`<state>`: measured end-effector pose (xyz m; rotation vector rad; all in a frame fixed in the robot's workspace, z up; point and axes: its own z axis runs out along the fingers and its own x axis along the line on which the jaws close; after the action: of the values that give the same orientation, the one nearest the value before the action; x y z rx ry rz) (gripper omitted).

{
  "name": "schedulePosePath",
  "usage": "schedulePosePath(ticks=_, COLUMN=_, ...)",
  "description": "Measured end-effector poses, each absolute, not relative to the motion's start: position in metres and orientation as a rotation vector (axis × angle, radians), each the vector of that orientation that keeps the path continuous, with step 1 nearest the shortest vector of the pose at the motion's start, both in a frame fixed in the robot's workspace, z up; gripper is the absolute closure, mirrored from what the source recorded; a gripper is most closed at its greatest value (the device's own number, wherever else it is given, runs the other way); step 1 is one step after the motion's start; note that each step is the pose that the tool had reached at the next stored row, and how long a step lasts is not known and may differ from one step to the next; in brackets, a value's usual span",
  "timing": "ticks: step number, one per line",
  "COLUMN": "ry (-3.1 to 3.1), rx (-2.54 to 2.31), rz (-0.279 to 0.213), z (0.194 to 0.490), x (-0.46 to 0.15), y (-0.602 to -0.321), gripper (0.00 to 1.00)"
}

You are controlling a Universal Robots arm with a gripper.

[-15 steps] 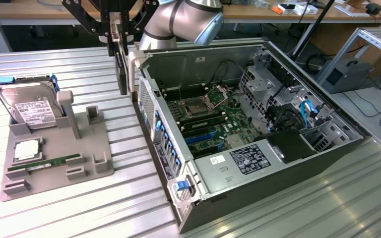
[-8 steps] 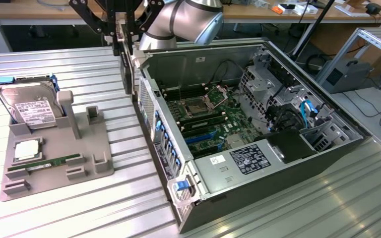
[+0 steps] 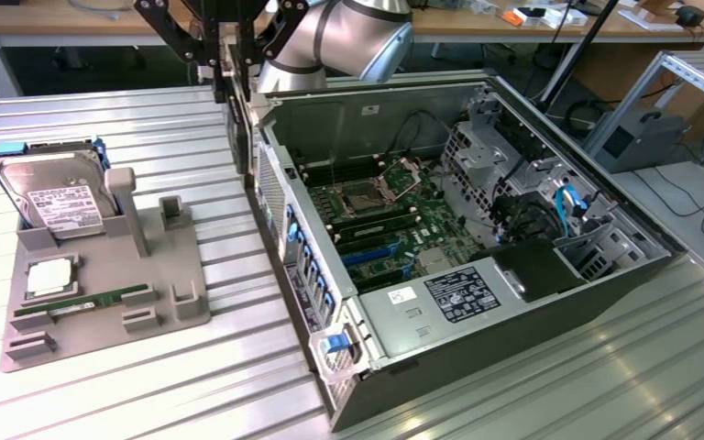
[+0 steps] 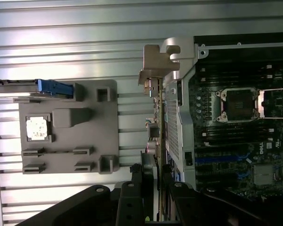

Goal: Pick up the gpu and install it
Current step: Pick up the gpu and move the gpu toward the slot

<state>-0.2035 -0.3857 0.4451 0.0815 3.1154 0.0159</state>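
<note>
The gpu point(image 4: 156, 117) shows edge-on in the wrist view as a thin card with a silver metal bracket point(image 4: 156, 59) at its far end. My gripper point(image 4: 154, 195) is shut on it, one black finger point(image 4: 132, 200) on each face. The card hangs just outside the rear wall of the open computer case point(image 4: 179, 122), above the ribbed table. In the exterior view my gripper point(image 3: 230, 66) is high at the back, over the case's rear corner point(image 3: 260, 137). The motherboard point(image 3: 383, 215) with its blue slots point(image 3: 370, 252) lies open inside the case.
A grey parts holder point(image 3: 102, 275) stands at the exterior view's left with a hard drive point(image 3: 52, 197), a processor chip point(image 3: 52, 275) and a green RAM stick point(image 3: 83, 302). Drive cages and cables point(image 3: 548, 202) fill the case's far side. Desks stand behind the table.
</note>
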Motion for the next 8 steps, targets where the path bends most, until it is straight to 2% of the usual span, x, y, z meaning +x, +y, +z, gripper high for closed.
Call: schedulePosePath(ticks=8, ry=3.115, rx=0.081, rz=0.016, z=0.4451, x=-0.2020, y=-0.3857, gripper=0.73)
